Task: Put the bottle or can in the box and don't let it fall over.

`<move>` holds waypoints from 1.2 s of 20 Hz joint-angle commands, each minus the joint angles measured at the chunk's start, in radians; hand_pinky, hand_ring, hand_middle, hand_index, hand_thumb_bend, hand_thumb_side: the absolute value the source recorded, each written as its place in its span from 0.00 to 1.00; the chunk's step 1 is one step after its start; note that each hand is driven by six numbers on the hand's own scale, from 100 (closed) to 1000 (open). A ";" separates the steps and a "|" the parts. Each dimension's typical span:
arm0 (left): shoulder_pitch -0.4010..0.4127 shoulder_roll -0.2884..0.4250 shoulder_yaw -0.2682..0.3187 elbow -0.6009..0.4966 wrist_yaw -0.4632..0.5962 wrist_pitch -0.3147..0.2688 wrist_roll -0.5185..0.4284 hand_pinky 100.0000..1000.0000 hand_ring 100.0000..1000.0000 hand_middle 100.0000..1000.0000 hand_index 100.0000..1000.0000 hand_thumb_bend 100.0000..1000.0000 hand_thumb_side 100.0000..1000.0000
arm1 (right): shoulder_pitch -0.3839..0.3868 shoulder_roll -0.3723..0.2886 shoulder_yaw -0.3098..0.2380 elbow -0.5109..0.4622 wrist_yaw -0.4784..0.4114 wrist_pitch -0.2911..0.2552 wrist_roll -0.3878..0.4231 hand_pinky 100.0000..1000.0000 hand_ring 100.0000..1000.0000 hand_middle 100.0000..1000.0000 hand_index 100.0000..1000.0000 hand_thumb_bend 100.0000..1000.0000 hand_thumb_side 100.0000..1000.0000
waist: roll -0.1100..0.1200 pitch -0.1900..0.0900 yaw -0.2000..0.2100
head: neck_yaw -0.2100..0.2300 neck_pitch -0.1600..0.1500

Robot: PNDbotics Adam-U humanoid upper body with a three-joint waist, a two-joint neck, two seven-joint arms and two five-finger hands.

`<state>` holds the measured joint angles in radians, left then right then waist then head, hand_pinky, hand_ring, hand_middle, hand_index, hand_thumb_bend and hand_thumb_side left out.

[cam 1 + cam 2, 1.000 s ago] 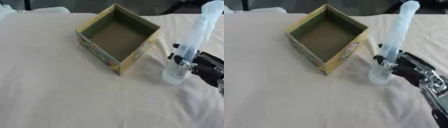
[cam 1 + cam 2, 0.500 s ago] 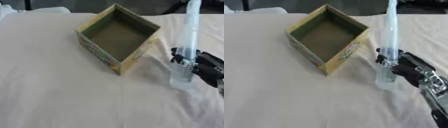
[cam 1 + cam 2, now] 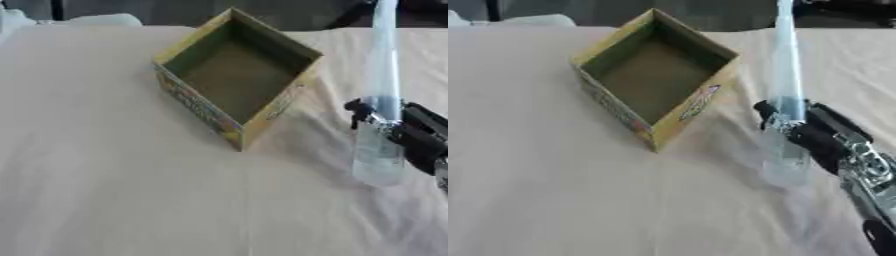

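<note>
On the right side of the tabletop (image 3: 105, 190), which is covered with a pale cloth, we see our right hand (image 3: 820, 137) with its dark fingers curled around a tall, clear bottle (image 3: 786, 100). We hold it at about mid-height; it stands upright, its base down near the cloth, though we cannot tell whether it touches. Its narrow top reaches up to the picture's upper edge. To the left of the bottle, near but apart from it, sits the open cardboard box (image 3: 236, 75), turned so that one corner points toward us; its outer walls are yellow with coloured print and its inside has green walls and a brown floor. Our left hand does not show in either eye view.
</note>
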<state>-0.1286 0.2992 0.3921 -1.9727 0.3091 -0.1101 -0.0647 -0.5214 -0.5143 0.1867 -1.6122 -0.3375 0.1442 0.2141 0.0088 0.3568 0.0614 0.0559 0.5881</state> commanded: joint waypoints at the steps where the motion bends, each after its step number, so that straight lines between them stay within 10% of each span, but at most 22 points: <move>1: -0.004 0.020 0.005 -0.016 -0.001 -0.001 -0.004 1.00 1.00 0.99 0.68 0.00 0.71 | -0.013 -0.017 -0.006 -0.024 -0.014 -0.021 0.001 1.00 0.86 0.21 0.66 0.00 0.41 | 0.000 -0.018 0.001 | 0.003 -0.006; 24: 0.001 0.025 0.007 -0.019 -0.003 0.003 -0.002 1.00 1.00 0.99 0.68 0.00 0.71 | -0.049 -0.041 -0.027 -0.135 -0.125 -0.015 -0.070 1.00 0.81 0.18 0.62 0.00 0.41 | -0.006 -0.029 -0.005 | 0.013 0.019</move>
<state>-0.1278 0.2992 0.3923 -1.9728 0.3090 -0.1084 -0.0660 -0.5534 -0.5247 0.1731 -1.7139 -0.4439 0.1264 0.1545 0.0027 0.3544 0.0566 0.0645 0.6019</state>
